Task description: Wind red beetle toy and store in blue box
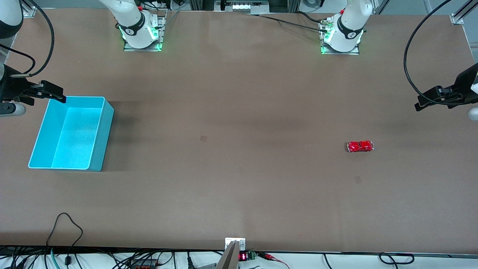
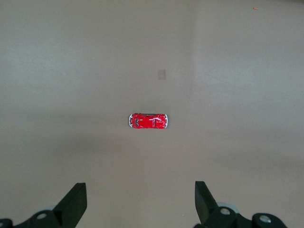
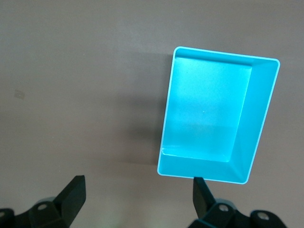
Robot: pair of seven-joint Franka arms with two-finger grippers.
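Note:
The red beetle toy (image 1: 360,146) sits alone on the brown table toward the left arm's end. It also shows in the left wrist view (image 2: 148,121). The blue box (image 1: 107,123) stands empty toward the right arm's end and shows in the right wrist view (image 3: 260,118). My left gripper (image 1: 419,105) hangs open and empty in the air near the table's end, apart from the toy; its own view shows it too (image 2: 139,188). My right gripper (image 1: 59,98) is open and empty above the box's corner nearest the arm bases, and shows in its own view (image 3: 138,182).
The two arm bases (image 1: 142,35) (image 1: 341,37) stand along the edge of the table farthest from the front camera. A small metal bracket (image 1: 235,243) and loose cables (image 1: 67,224) lie at the edge nearest that camera. Black cables hang by both grippers.

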